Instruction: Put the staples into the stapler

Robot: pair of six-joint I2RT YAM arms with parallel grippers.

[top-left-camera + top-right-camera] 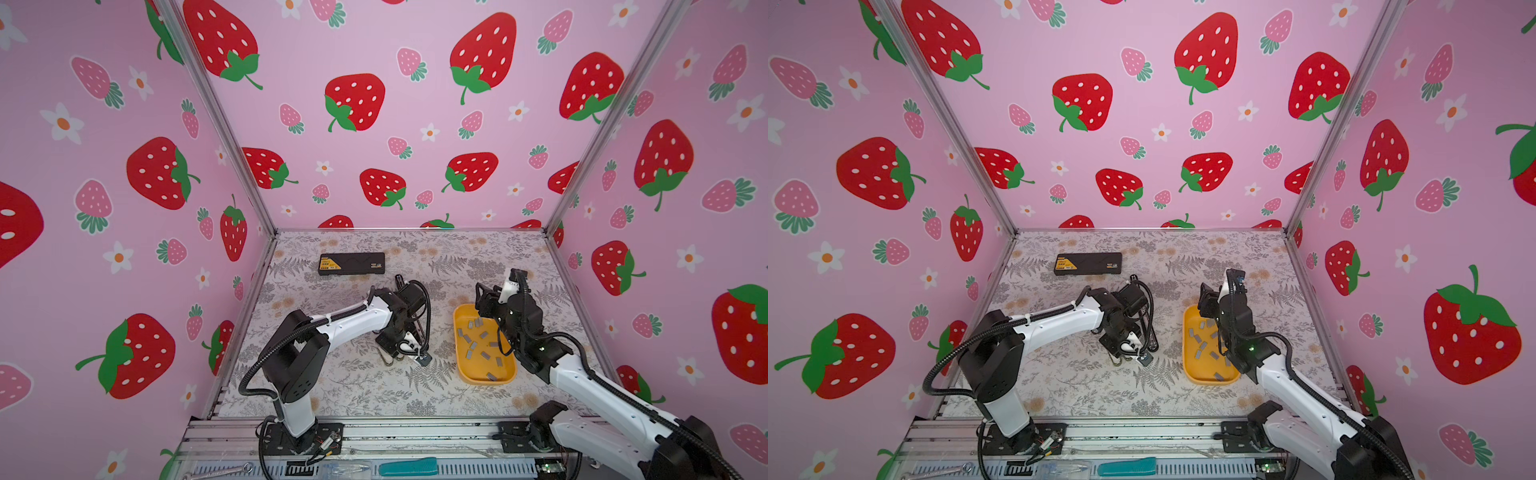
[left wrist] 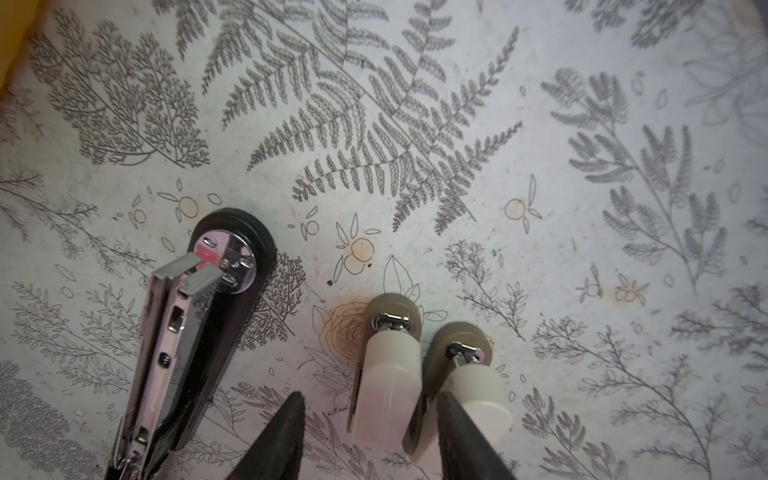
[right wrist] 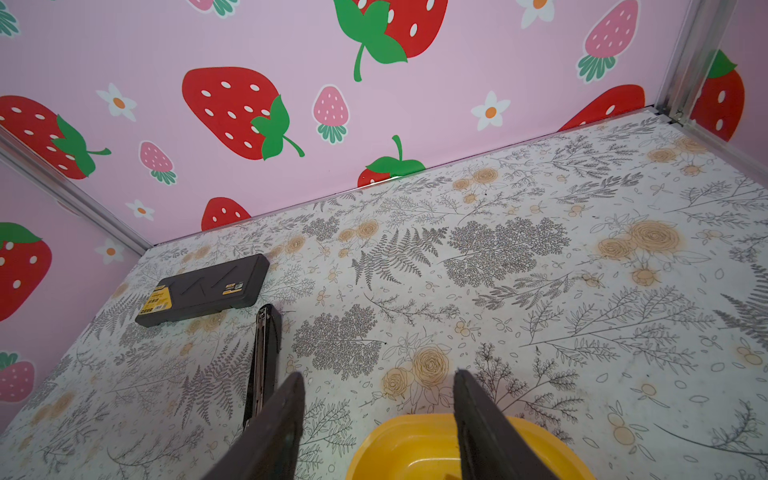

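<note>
The staples (image 1: 485, 355) lie loose in a yellow tray (image 1: 486, 381) on the right half of the bench (image 1: 332, 386), about midway between its far and near edges. They are scattered at odd angles over the tray floor, and some of them are hidden by the right arm.

The right claw (image 3: 378, 376) hangs over the far end of the tray. It is released, its two fingers spread with nothing between them.

The left claw (image 2: 370, 395) points down at the middle of the bench, also released. In the left wrist view a small white stapler (image 2: 388, 386) lies in the gap between its fingers, clear of one finger. Whether the other finger touches it I cannot tell. A second white stapler (image 2: 478, 386) lies just beside the first, outside the gap.

A black stapler (image 2: 195, 332) rests close to them on the other side. It is swung open, with its bare metal channel lifted off the black base. In both top views the left arm hides most of this group.

A flat black case (image 1: 351, 263) with a yellow label lies near the far left corner of the bench, a short gap from the far end of the black stapler.
</note>
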